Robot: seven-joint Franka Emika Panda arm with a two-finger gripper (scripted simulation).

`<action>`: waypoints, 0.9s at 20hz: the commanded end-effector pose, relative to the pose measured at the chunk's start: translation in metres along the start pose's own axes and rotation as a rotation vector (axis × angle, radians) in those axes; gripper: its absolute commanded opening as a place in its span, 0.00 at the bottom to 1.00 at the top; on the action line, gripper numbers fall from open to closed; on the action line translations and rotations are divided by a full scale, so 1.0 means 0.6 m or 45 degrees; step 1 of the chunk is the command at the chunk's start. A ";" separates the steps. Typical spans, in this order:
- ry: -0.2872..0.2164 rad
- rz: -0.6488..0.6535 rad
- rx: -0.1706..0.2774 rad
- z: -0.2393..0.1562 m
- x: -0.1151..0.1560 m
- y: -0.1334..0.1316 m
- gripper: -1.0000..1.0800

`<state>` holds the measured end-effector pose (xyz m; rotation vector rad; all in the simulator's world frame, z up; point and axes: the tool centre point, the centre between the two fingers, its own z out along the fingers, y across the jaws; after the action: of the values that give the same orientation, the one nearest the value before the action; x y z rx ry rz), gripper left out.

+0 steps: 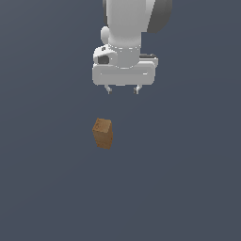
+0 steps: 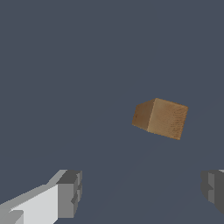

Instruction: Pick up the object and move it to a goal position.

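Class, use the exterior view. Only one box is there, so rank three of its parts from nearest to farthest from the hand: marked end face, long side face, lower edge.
1. The marked end face: uppermost, just below the open hand and towards the exterior view's left.
2. The long side face: directly under that face.
3. The lower edge: at the bottom, farthest.

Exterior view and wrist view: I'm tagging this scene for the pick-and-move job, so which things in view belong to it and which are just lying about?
Belongs to the job:
- brown box, lying free on the floor
- gripper, open, apart from the box, holding nothing

Just lying about:
- nothing else; only the plain dark floor shows. No goal marker is visible.
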<state>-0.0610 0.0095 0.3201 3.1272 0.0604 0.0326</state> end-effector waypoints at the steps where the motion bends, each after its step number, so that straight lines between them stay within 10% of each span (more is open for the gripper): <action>1: 0.000 0.000 0.000 0.000 0.000 0.000 0.96; 18: 0.078 0.056 0.025 -0.030 0.022 0.024 0.96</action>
<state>-0.0488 -0.0021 0.3420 3.1463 0.0018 0.1331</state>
